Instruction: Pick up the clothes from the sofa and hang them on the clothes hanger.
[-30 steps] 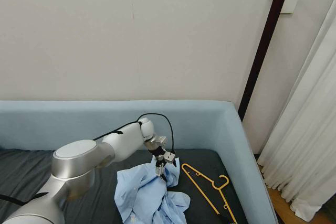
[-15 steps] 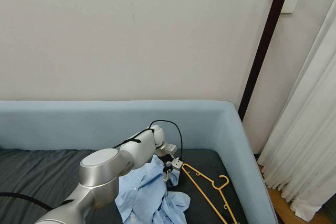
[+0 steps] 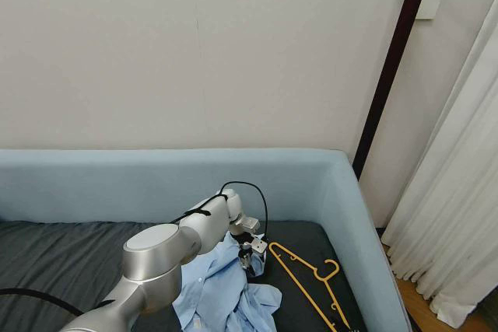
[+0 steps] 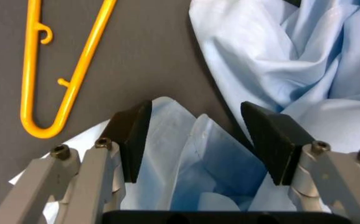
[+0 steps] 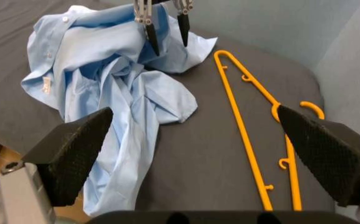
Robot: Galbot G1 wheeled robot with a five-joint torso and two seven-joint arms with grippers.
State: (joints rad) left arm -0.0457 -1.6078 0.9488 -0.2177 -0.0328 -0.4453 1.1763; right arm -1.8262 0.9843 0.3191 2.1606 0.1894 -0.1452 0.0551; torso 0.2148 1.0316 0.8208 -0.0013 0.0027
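- The sofa [image 3: 350, 207] has a soft blue rim and a dark grey seat.
- A light blue cloth shirt [image 3: 218, 293] lies crumpled on the seat.
- A thin yellow hanger [image 3: 311, 274] lies flat just right of the shirt. Its long side runs toward the front, and its hook points right.
- The left end effector [image 3: 247, 260] is down on the shirt, fingers apart around a fold.
- The right end effector [image 5: 198, 140] hangs above the seat, wide open.

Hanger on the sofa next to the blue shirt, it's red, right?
Not red. The hanger is yellow, as the left wrist view shows. It does lie on the sofa next to the blue shirt.
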